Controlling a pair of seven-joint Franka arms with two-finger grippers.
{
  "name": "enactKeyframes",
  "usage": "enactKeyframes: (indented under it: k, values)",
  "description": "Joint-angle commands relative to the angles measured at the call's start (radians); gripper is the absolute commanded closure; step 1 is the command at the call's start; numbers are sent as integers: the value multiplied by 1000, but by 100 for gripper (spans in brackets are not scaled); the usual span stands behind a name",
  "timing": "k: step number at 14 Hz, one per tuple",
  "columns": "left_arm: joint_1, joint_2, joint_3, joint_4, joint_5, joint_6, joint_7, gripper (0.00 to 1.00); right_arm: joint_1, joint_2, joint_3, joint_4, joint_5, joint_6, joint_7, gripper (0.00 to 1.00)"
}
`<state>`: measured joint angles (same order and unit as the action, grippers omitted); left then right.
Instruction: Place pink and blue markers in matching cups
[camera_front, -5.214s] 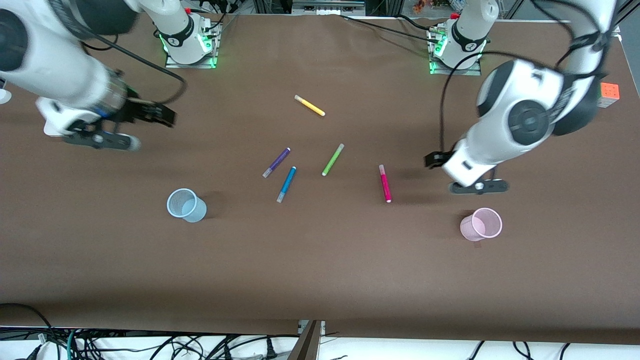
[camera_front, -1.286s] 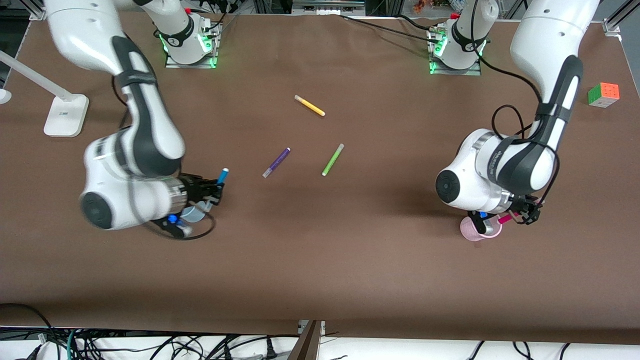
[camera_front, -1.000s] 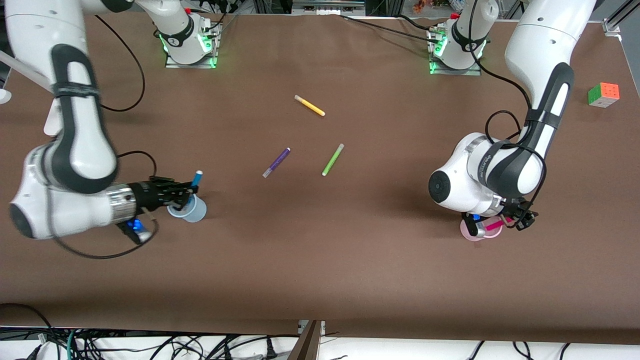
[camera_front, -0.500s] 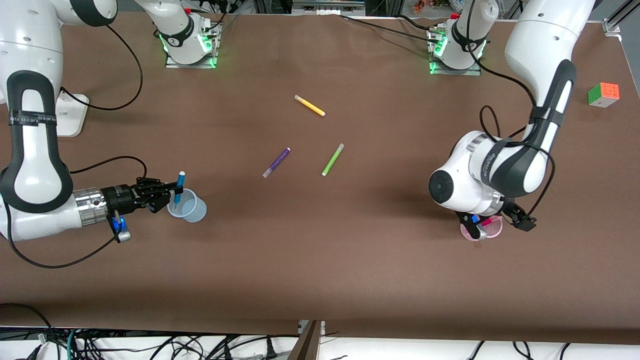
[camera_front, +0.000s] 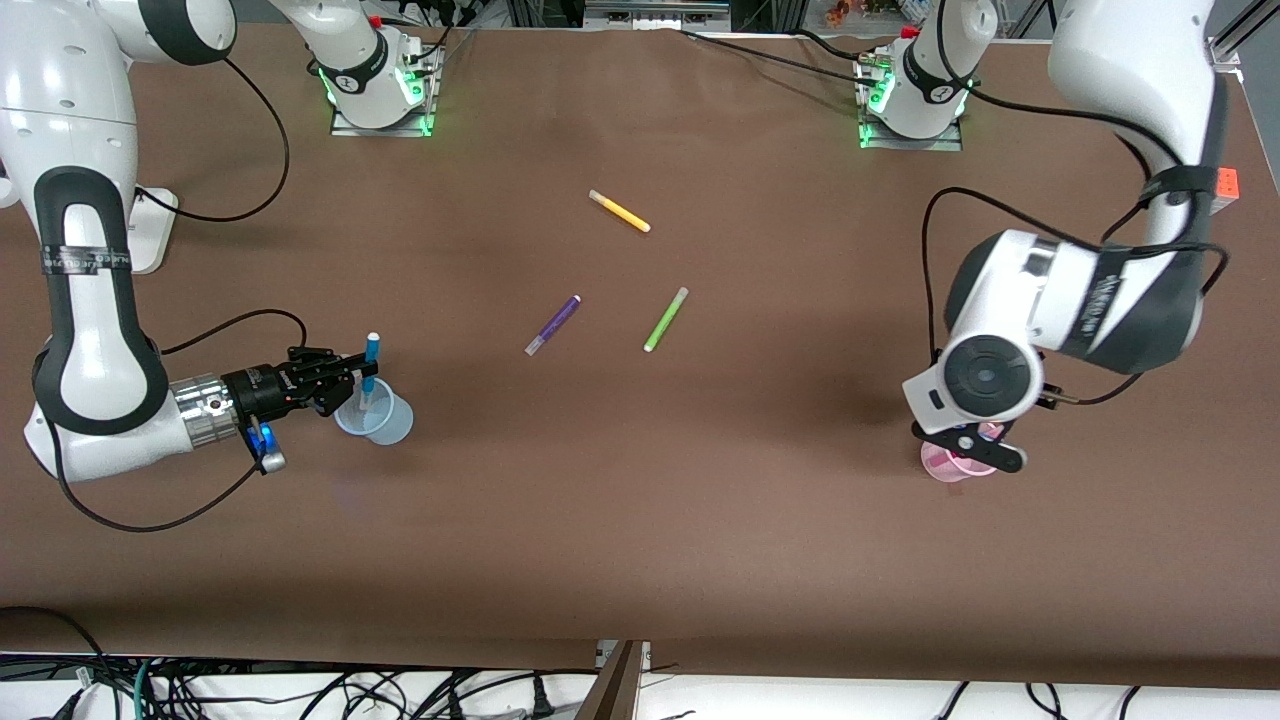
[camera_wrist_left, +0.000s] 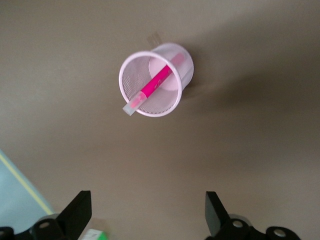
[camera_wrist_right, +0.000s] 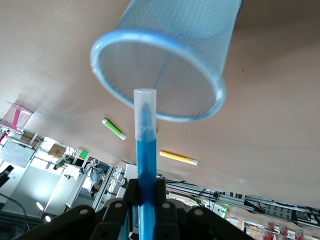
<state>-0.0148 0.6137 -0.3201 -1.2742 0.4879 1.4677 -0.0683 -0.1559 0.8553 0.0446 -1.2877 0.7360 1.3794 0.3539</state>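
My right gripper (camera_front: 350, 380) is shut on the blue marker (camera_front: 370, 362) and holds it nearly upright, pale end down at the mouth of the pale blue cup (camera_front: 378, 420). In the right wrist view the blue marker (camera_wrist_right: 145, 165) rises from the gripper (camera_wrist_right: 145, 200) toward the blue cup's rim (camera_wrist_right: 112, 42). My left gripper (camera_front: 970, 447) hangs over the pale pink cup (camera_front: 945, 465). In the left wrist view it (camera_wrist_left: 145, 217) is open and empty, and the pink marker (camera_wrist_left: 152, 87) leans inside the pink cup (camera_wrist_left: 186, 70).
A purple pen (camera_front: 553, 325), a lime-green pen (camera_front: 665, 319) and a yellow pen (camera_front: 619, 211) lie mid-table. A colour cube (camera_front: 1226, 182) sits behind the left arm's elbow at its end of the table. A white lamp base (camera_front: 150, 235) stands at the right arm's end.
The left gripper has let go of the pink marker, which now rests in the pink cup, and has lifted and turned above it. The right gripper has edged the blue marker toward the blue cup's mouth.
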Motion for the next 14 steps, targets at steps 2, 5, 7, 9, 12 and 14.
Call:
enactKeyframes:
  k: [2, 5, 7, 9, 12, 14]
  values:
    - [48, -12, -7, 201, -109, -23, -45, 0, -63, 34, 12, -12, 26, -40, -84, 84]
    - [68, -99, -1, 243, -117, -23, -45, 0, -60, 27, 12, -5, 28, -42, -75, 4]
    - [120, -118, -14, 249, -137, -21, -44, 0, -63, 24, 12, -2, 39, -43, -72, 4]
    - [156, -165, -5, 246, -195, -24, -38, 0, -65, 8, 12, 1, 74, -54, -53, 4]
    - [188, -175, -8, 231, -267, -27, -33, 0, -54, -83, 11, 45, 73, -88, 19, 4]
    - [193, -173, -8, 231, -273, -24, -33, 0, -47, -201, 15, 45, -24, -92, 17, 4]
